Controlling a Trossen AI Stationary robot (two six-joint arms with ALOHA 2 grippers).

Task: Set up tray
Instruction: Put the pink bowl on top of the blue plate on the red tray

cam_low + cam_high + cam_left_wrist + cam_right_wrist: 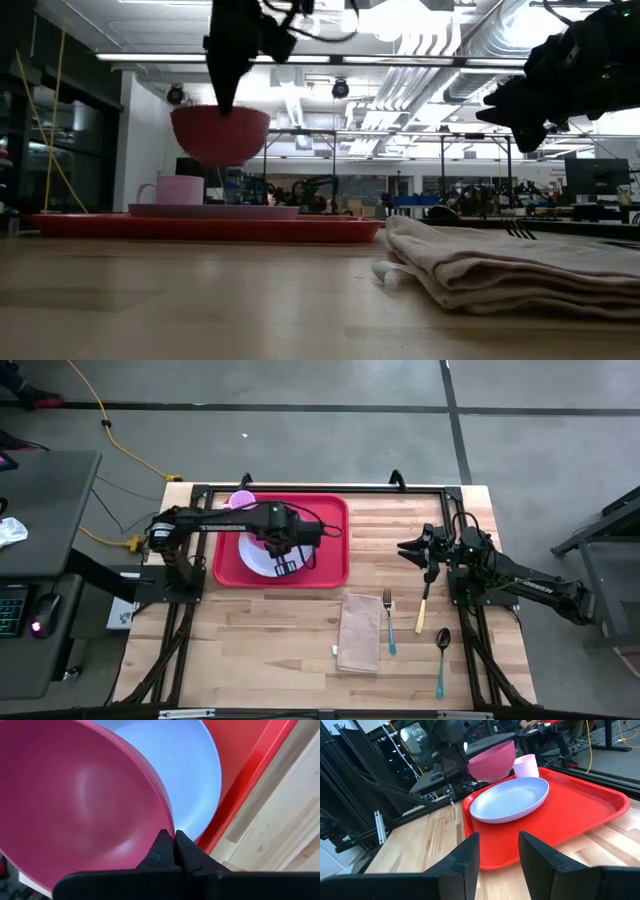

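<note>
The left arm reaches from the table's 9 o'clock edge toward the centre, its forearm lying level and its wrist bent down. The left gripper (174,851) is raised above the table with its fingers pinched tight together on the rim of a bowl (75,795), which hangs clear of everything below. The right arm comes in from 3 o'clock, folded low at that side. The right gripper (499,852) points toward 9 o'clock, its fingers parted with nothing between them.

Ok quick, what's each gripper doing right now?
Left gripper: shut on the pink bowl, held above the plate.
Right gripper: open, empty.
</note>
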